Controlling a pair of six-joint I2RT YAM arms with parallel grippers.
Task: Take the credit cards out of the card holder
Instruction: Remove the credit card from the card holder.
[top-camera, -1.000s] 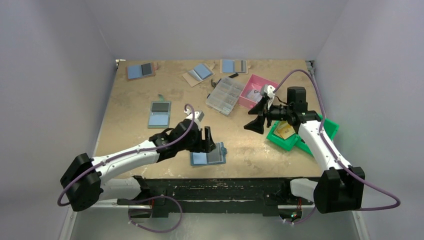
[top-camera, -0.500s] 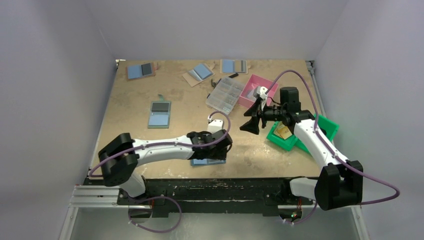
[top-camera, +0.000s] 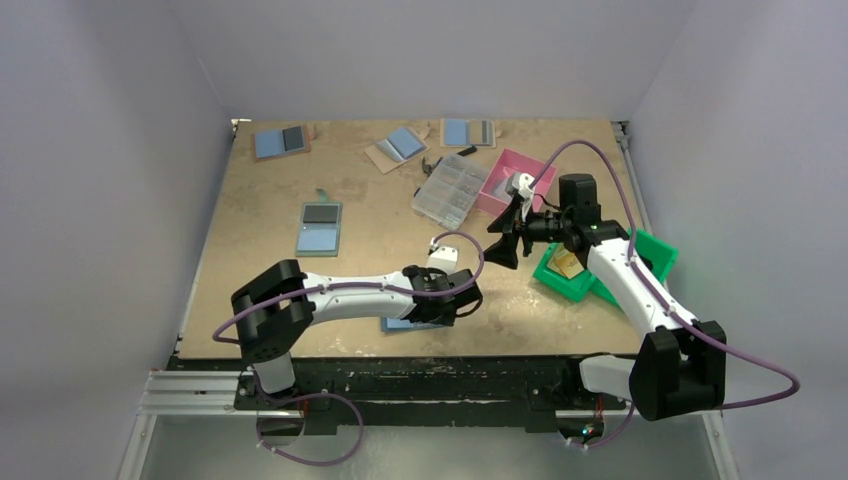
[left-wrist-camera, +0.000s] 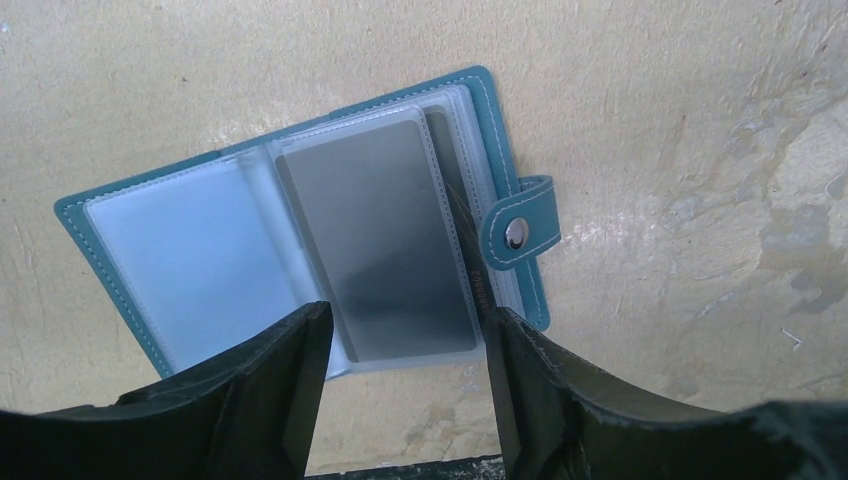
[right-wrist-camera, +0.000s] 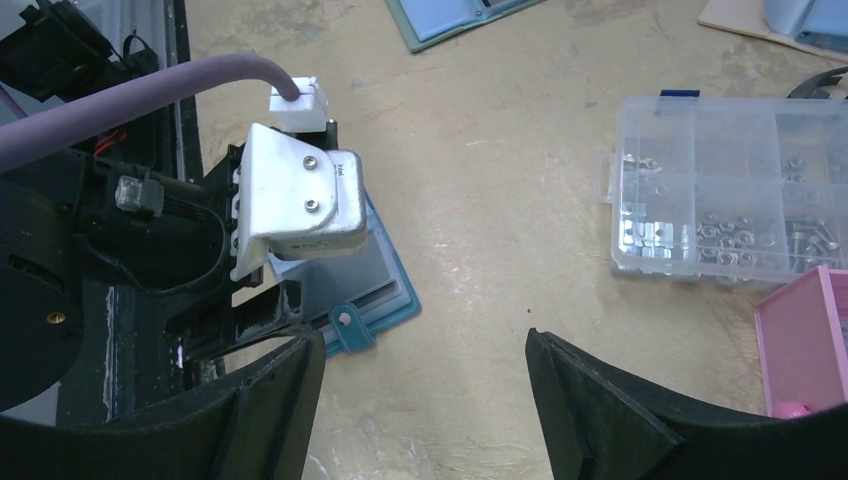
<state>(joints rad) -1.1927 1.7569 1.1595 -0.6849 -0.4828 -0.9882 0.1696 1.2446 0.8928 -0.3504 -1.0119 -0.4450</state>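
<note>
1. Five blue holders lie open on the table (top-camera: 250, 260). Four are spares (top-camera: 320, 228): three along the top edge and one at mid-left.
2. The fifth is the card holder (left-wrist-camera: 210, 260), at lower centre of the overhead view by the table's near edge, its snap tab out to the right.
3. One grey card (left-wrist-camera: 385, 240) shows in its top clear sleeve. More sleeves are stacked under it, and what they hold cannot be told.
4. The left claw (left-wrist-camera: 405, 320) is open, its jaws astride the near end of the grey half with nothing pinched.
5. One clear parts box (right-wrist-camera: 720, 200), lid shut, has small metal bits in its compartments.
6. One pink bin (top-camera: 525, 163) sits just right of it; its contents are unclear.
7. The right claw (right-wrist-camera: 422, 340) hangs above the table, open and empty.
8. One green bin (top-camera: 655, 252), far right, holds something yellow-brown.
</note>
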